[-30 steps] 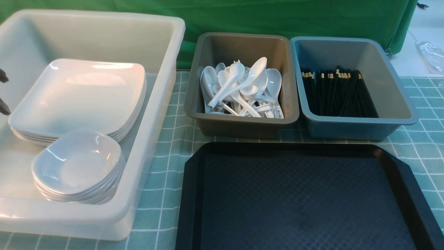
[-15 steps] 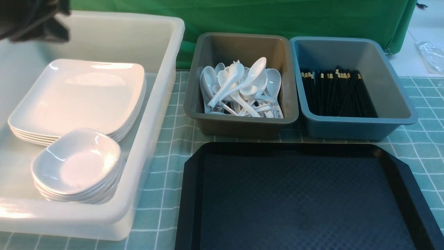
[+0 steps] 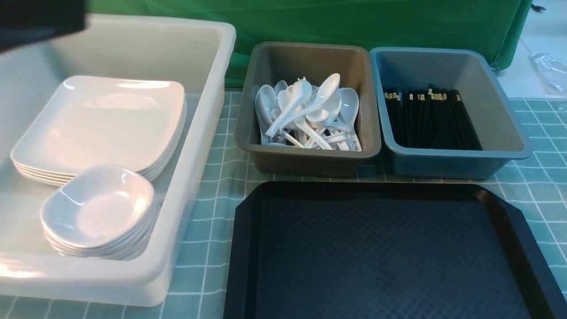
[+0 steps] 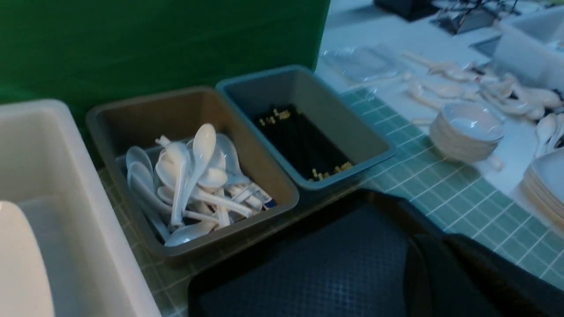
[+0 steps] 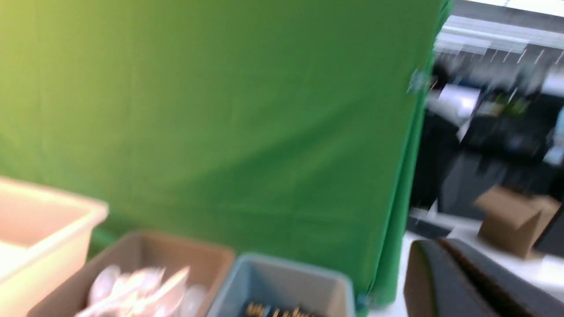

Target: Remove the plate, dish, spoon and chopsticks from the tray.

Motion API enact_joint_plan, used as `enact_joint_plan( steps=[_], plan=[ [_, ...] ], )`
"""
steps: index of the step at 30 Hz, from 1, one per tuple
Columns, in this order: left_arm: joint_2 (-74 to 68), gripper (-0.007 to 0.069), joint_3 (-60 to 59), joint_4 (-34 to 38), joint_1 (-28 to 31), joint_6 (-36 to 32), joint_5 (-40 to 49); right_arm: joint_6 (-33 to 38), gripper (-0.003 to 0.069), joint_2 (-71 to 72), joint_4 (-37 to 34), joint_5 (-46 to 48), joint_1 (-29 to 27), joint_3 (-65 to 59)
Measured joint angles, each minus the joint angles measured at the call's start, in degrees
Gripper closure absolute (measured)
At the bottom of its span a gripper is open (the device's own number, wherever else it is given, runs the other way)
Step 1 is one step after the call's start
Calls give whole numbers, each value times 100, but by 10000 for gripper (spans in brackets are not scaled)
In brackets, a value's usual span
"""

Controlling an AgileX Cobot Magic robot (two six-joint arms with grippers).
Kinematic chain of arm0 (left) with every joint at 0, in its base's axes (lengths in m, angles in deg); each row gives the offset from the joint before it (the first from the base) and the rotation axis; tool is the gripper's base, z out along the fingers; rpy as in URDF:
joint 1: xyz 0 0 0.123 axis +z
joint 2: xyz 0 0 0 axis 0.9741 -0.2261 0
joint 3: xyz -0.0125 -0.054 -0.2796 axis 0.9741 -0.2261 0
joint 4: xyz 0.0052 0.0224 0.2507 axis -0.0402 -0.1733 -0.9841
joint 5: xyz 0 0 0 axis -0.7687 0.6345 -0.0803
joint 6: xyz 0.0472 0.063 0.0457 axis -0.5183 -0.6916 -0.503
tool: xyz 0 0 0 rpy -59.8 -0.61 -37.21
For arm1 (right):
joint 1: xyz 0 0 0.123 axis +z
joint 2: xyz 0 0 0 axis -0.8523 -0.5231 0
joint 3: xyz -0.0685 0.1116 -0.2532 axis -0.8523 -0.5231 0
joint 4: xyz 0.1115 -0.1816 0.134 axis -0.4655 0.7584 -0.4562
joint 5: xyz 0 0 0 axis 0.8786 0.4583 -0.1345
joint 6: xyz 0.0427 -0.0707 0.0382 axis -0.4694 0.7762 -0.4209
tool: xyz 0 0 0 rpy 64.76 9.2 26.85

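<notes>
The black tray (image 3: 246,248) lies at the front with nothing on its textured floor. White square plates (image 3: 106,119) are stacked in the white tub (image 3: 195,146), with a stack of small white dishes (image 3: 97,208) in front of them. White spoons (image 3: 305,110) fill the grey tub (image 3: 310,156). Black chopsticks (image 3: 429,119) lie in the blue tub (image 3: 456,163). My left gripper (image 4: 440,240) is shut and holds nothing, raised above the white tub. My right gripper (image 5: 440,242) is also shut and holds nothing, high up and facing the green backdrop.
A dark part of my left arm (image 3: 40,17) fills the front view's top left corner, above the white tub. A green checked cloth (image 3: 212,186) covers the table. Beyond its right side, more bowls (image 4: 467,132) and plates (image 4: 546,185) stand on a white surface.
My left arm has moved from the left edge beside the plates up into the top left corner. Nothing in the tubs or on the tray has shifted.
</notes>
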Motion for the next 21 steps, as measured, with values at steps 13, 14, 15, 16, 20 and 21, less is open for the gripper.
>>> enact_joint_plan(
  steps=[13, 14, 15, 16, 20, 21],
  plan=[
    [2601, 616, -3438, -180, -6, 303, -1710, -8, 624, 686, 17, -1522, 0, -1003],
    [2633, 615, -3552, -142, -6, 322, -1843, -8, 622, 686, 17, -1522, 0, -1003],
    [2670, 615, -3660, -95, -6, 348, -1992, -8, 619, 686, 17, -1527, 0, -1003],
    [2684, 615, -3718, -54, -6, 374, -2094, -8, 616, 686, 17, -1529, 0, -1003],
    [2691, 614, -3810, 95, -6, 408, -2535, -8, 605, 686, 17, -1535, -4, -1003],
    [2691, 615, -3810, 95, -6, 408, -2570, -8, 603, 686, 17, -1535, -4, -1003]
  ],
)
